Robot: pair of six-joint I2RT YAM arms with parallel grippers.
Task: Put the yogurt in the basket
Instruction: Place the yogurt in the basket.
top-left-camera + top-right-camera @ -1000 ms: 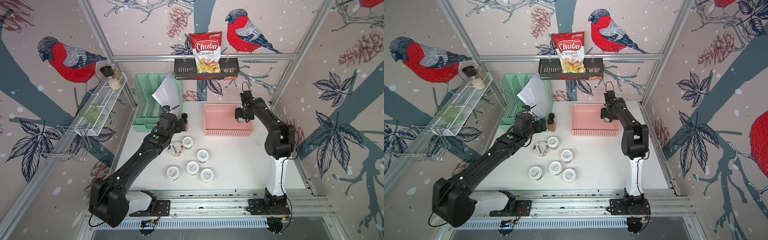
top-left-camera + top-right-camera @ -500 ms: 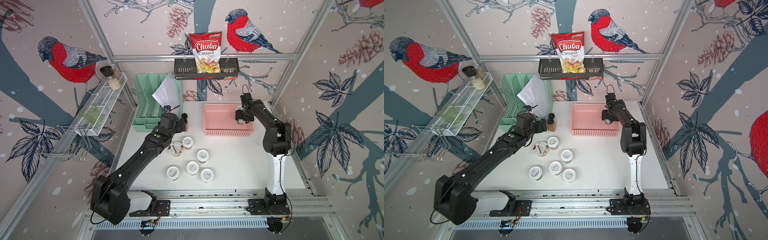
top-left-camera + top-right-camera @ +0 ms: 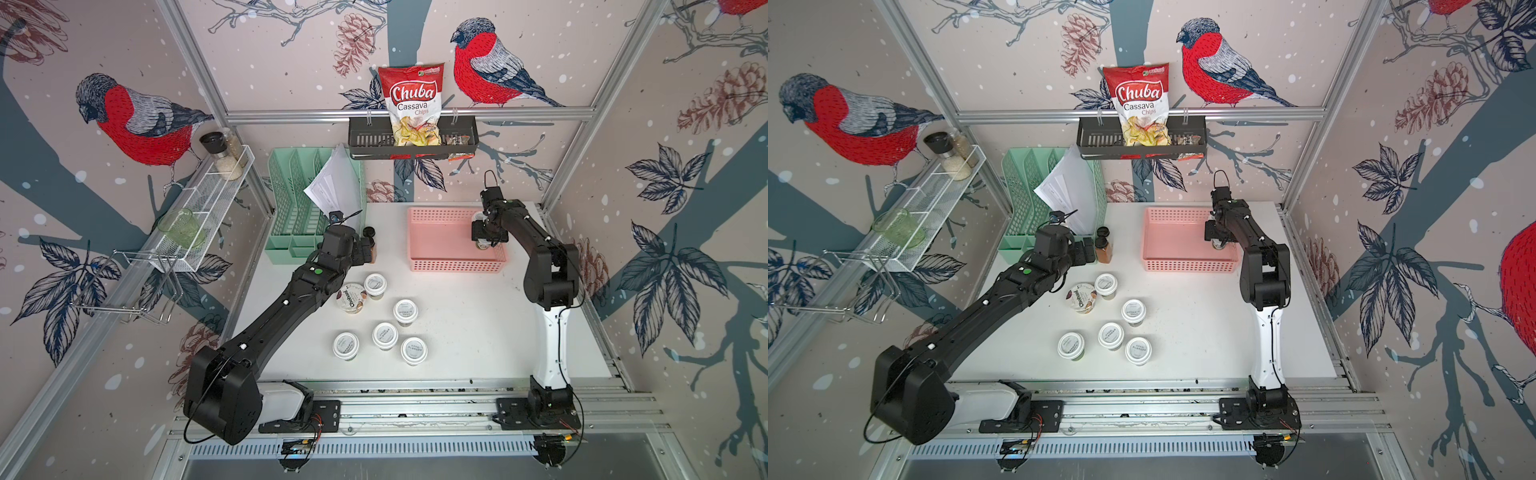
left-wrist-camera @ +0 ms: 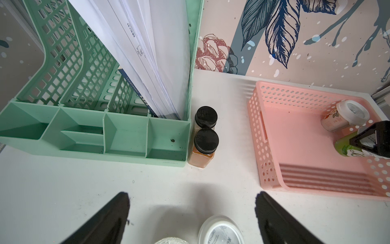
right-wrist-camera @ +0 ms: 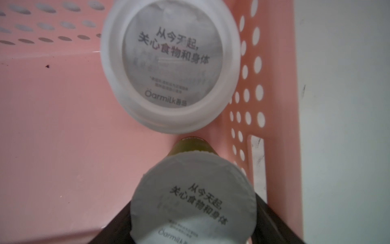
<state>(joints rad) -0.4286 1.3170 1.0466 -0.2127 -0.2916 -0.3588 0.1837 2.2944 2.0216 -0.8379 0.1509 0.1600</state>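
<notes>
Right hand (image 3: 483, 242) points down into basket (image 3: 453, 266), clasping green yogurt jar (image 5: 192, 200).

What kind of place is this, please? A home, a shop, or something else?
Most likely a robot test booth, not a home. Two robot arms stand on a metal rail, aluminium frame bars edge walls of printed bird wallpaper, and yogurt jars and a pink basket serve as props.
</notes>
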